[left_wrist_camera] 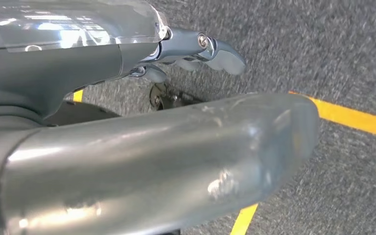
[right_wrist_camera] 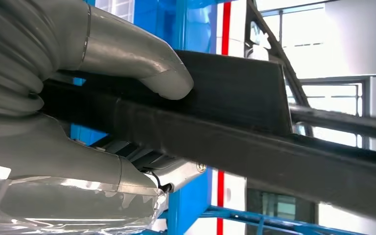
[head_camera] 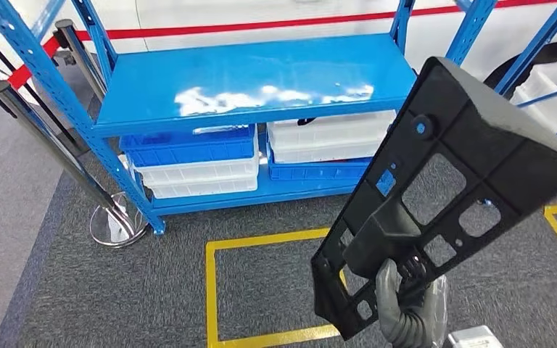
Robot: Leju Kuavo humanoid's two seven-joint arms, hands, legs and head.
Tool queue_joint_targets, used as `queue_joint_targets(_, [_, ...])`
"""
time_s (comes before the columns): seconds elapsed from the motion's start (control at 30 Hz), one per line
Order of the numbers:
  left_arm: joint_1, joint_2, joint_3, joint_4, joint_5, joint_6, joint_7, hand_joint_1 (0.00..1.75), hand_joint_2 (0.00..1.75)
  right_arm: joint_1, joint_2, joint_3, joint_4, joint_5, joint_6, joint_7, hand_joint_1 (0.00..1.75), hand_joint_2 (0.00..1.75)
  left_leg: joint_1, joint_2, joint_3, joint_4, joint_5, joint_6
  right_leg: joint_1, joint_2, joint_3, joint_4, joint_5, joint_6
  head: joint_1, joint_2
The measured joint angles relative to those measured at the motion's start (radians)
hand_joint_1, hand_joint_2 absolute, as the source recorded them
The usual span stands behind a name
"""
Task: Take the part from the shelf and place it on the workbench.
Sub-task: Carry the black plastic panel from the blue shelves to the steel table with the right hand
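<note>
A large black plastic part (head_camera: 464, 167), a flat panel with several cut-outs and a ridged back, stands tilted upright in front of me, held up in the air. My right hand (head_camera: 406, 304) grips it by its lower end. In the right wrist view the thumb (right_wrist_camera: 147, 68) presses on one face of the part (right_wrist_camera: 235, 103) and the fingers wrap the other side. The blue shelf (head_camera: 261, 80) stands behind it with a bare top board. My left hand (left_wrist_camera: 78, 73) hangs over the grey carpet, fingers loosely extended and holding nothing.
White and blue bins (head_camera: 196, 163) sit on the lower shelf level. A chrome stanchion (head_camera: 116, 221) stands at the shelf's left corner. Yellow floor tape (head_camera: 210, 290) marks a box on the carpet. A second blue rack with a white bin (head_camera: 551, 87) is at the right.
</note>
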Motion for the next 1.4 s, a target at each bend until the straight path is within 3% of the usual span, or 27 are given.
queue_joint_targets(0.07, [-0.001,0.000,0.000,-0.001,0.000,-0.001,0.000,0.00,0.00,0.003,0.001,-0.002,-0.004,-0.001,0.000,-0.001,1.75,1.75,0.006,0.008,-0.021,-0.007,0.025,0.014,-0.002,0.002,-0.019,0.060,-0.077,0.010,0.006,0.000])
queue_joint_targets(0.13, [-0.001,0.000,0.001,-0.001,0.001,-0.002,-0.002,0.00,0.00,0.004,0.001,-0.003,-0.005,-0.004,0.000,-0.001,1.75,1.75,0.004,0.016,-0.047,-0.005,0.046,0.019,-0.005,0.003,-0.045,0.174,-0.173,0.019,0.011,0.000])
queue_joint_targets(0.17, [-0.001,0.000,0.001,-0.002,0.001,-0.004,-0.004,0.00,0.00,0.006,0.000,-0.005,-0.006,-0.006,0.000,-0.002,1.75,1.75,0.004,0.022,-0.063,-0.002,0.057,0.018,-0.008,0.002,-0.050,0.224,-0.191,0.023,0.011,0.000])
queue_joint_targets(0.2, [-0.001,0.000,0.001,-0.002,0.001,-0.005,-0.006,0.00,0.00,0.007,0.000,-0.006,-0.007,-0.007,0.000,-0.002,1.75,1.75,0.004,0.028,-0.079,0.002,0.067,0.016,-0.010,0.002,-0.044,0.251,-0.183,0.027,0.012,0.000])
queue_joint_targets(0.23, [-0.002,0.000,0.001,-0.002,0.001,-0.006,-0.008,0.00,0.00,0.008,0.000,-0.008,-0.009,-0.009,0.000,-0.002,1.75,1.75,0.004,0.035,-0.097,0.009,0.075,0.013,-0.013,0.001,-0.023,0.249,-0.158,0.030,0.012,0.000])
queue_joint_targets(0.3, [-0.002,0.000,0.001,-0.002,0.001,-0.007,-0.012,0.00,0.00,0.011,0.001,-0.012,-0.016,-0.010,-0.001,-0.002,1.75,1.75,0.005,0.046,-0.128,0.024,0.087,0.005,-0.018,-0.015,0.064,0.152,-0.113,0.033,0.013,0.000])
queue_joint_targets(0.37, [-0.003,0.001,0.001,-0.003,0.005,-0.007,-0.018,0.00,0.00,0.014,0.001,-0.014,-0.024,-0.013,-0.002,-0.002,1.75,1.75,0.004,0.054,-0.145,0.037,0.095,-0.006,-0.012,-0.036,0.151,0.022,-0.129,0.024,0.013,0.000])
queue_joint_targets(0.4, [-0.003,0.001,0.002,-0.004,0.007,-0.008,-0.020,0.00,0.00,0.016,0.001,-0.016,-0.029,-0.015,-0.003,-0.002,1.75,1.75,0.004,0.059,-0.148,0.039,0.100,-0.013,-0.009,-0.041,0.171,-0.015,-0.144,0.015,0.013,0.000])
queue_joint_targets(0.5, [-0.003,0.002,0.003,-0.004,0.010,-0.008,-0.021,0.00,0.00,0.026,0.002,-0.019,-0.041,-0.019,-0.006,-0.001,1.75,1.75,0.008,0.068,-0.151,0.040,0.108,-0.034,-0.006,-0.026,0.163,-0.032,-0.131,-0.018,0.016,0.000])
queue_joint_targets(0.57, [-0.002,0.002,0.004,-0.004,0.011,-0.007,-0.019,0.00,0.00,0.031,0.003,-0.020,-0.047,-0.023,-0.008,-0.001,1.75,1.75,0.011,0.043,-0.170,0.094,0.049,-0.043,-0.007,-0.014,0.148,-0.036,-0.111,-0.036,0.014,0.000])
queue_joint_targets(0.63, [0.001,0.003,0.005,-0.004,0.012,-0.007,-0.017,0.00,0.00,0.033,0.003,-0.021,-0.050,-0.027,-0.008,-0.001,1.75,1.75,0.012,0.016,-0.205,0.218,-0.043,-0.045,-0.004,0.003,0.127,-0.033,-0.095,-0.045,0.012,0.000])
queue_joint_targets(0.67, [0.002,0.003,0.005,-0.004,0.013,-0.007,-0.017,0.00,0.00,0.035,0.003,-0.022,-0.051,-0.029,-0.008,-0.001,1.75,1.75,0.011,0.011,-0.218,0.276,-0.071,-0.045,-0.001,0.012,0.116,-0.031,-0.087,-0.047,0.012,0.000])
queue_joint_targets(0.7, [0.003,0.004,0.005,-0.004,0.013,-0.006,-0.016,0.00,0.00,0.037,0.003,-0.024,-0.052,-0.030,-0.009,-0.001,1.75,1.75,0.011,0.009,-0.218,0.306,-0.079,-0.043,0.001,0.023,0.106,-0.027,-0.081,-0.047,0.012,0.000])
queue_joint_targets(0.73, [0.003,0.004,0.005,-0.004,0.014,-0.006,-0.016,0.00,0.00,0.039,0.003,-0.025,-0.052,-0.031,-0.009,-0.001,1.75,1.75,0.010,0.006,-0.199,0.297,-0.068,-0.039,0.003,0.035,0.096,-0.023,-0.075,-0.046,0.012,0.000])
queue_joint_targets(0.77, [0.002,0.004,0.005,-0.004,0.014,-0.006,-0.016,0.00,0.00,0.040,0.003,-0.027,-0.053,-0.031,-0.010,-0.001,1.75,1.75,0.009,0.000,-0.161,0.247,-0.044,-0.033,0.005,0.047,0.088,-0.019,-0.071,-0.045,0.012,0.000])
queue_joint_targets(0.83, [0.003,0.008,0.005,-0.005,0.015,-0.006,-0.016,0.00,0.00,0.042,0.003,-0.029,-0.056,-0.032,-0.012,-0.001,1.75,1.75,0.006,-0.044,-0.067,0.105,-0.005,-0.015,0.006,0.069,0.075,-0.012,-0.062,-0.041,0.013,0.000])
queue_joint_targets(0.87, [0.003,0.009,0.006,-0.006,0.016,-0.006,-0.016,0.00,0.00,0.043,0.003,-0.029,-0.057,-0.032,-0.013,-0.001,1.75,1.75,0.005,-0.065,-0.038,0.055,0.006,-0.010,0.004,0.078,0.070,-0.010,-0.058,-0.036,0.012,0.000])
queue_joint_targets(0.9, [0.003,0.011,0.006,-0.008,0.016,-0.006,-0.016,0.00,0.00,0.043,0.003,-0.030,-0.058,-0.032,-0.014,0.000,1.75,1.75,0.002,-0.079,-0.023,0.028,0.008,-0.007,0.000,0.086,0.065,-0.008,-0.054,-0.030,0.010,0.000])
queue_joint_targets(0.97, [0.002,0.010,0.006,-0.009,0.016,-0.006,-0.015,0.00,0.00,0.044,0.005,-0.031,-0.061,-0.032,-0.015,0.000,1.75,1.75,0.000,-0.066,-0.022,0.014,0.016,-0.006,-0.002,0.107,0.058,-0.010,-0.043,-0.014,0.005,0.000])
queue_joint_targets(1.0, [0.001,0.010,0.006,-0.009,0.016,-0.006,-0.015,0.00,0.00,0.046,0.005,-0.032,-0.063,-0.032,-0.016,0.000,1.75,1.75,0.002,-0.052,-0.021,0.005,0.022,-0.003,-0.001,0.105,0.054,-0.007,-0.043,-0.008,0.004,0.000])
queue_joint_targets(1.07, [0.001,0.009,0.006,-0.010,0.016,-0.006,-0.016,0.00,0.00,0.047,0.005,-0.033,-0.067,-0.032,-0.017,0.000,1.75,1.75,0.009,-0.022,-0.023,-0.010,0.036,0.007,0.002,0.070,0.027,0.042,-0.079,0.001,0.009,0.000])
queue_joint_targets(1.13, [0.004,0.009,0.006,-0.010,0.017,-0.006,-0.015,0.00,0.00,0.046,0.005,-0.034,-0.069,-0.032,-0.018,-0.001,1.75,1.75,0.008,0.009,-0.032,-0.011,0.042,0.011,-0.003,0.025,-0.028,0.161,-0.150,0.009,0.014,0.000])
queue_joint_targets(1.2, [0.007,0.009,0.006,-0.010,0.017,-0.006,-0.015,0.00,0.00,0.047,0.005,-0.035,-0.069,-0.032,-0.018,-0.001,1.75,1.75,0.008,0.040,-0.042,-0.007,0.044,0.008,-0.011,0.009,-0.064,0.249,-0.182,0.018,0.015,0.000])
queue_joint_targets(1.23, [0.006,0.009,0.006,-0.010,0.017,-0.006,-0.015,0.00,0.00,0.047,0.005,-0.036,-0.069,-0.032,-0.018,-0.001,1.75,1.75,0.009,0.053,-0.046,-0.003,0.045,0.007,-0.014,0.004,-0.056,0.243,-0.172,0.022,0.015,0.000])
queue_joint_targets(1.3, [0.005,0.009,0.006,-0.010,0.017,-0.007,-0.015,0.00,0.00,0.048,0.005,-0.038,-0.069,-0.033,-0.017,0.000,1.75,1.75,0.010,0.078,-0.053,0.007,0.043,0.001,-0.020,-0.020,0.015,0.133,-0.118,0.027,0.015,0.000])
queue_joint_targets(1.37, [0.003,0.009,0.006,-0.011,0.019,-0.007,-0.015,0.00,0.00,0.048,0.005,-0.040,-0.069,-0.034,-0.018,0.000,1.75,1.75,0.007,0.096,-0.055,0.018,0.037,-0.012,-0.018,-0.057,0.080,0.024,-0.088,0.019,0.014,0.000])
queue_joint_targets(1.4, [0.002,0.009,0.007,-0.011,0.023,-0.007,-0.016,0.00,0.00,0.049,0.005,-0.041,-0.070,-0.035,-0.019,-0.001,1.75,1.75,0.005,0.104,-0.054,0.021,0.035,-0.020,-0.015,-0.067,0.091,0.002,-0.086,0.012,0.014,0.000])
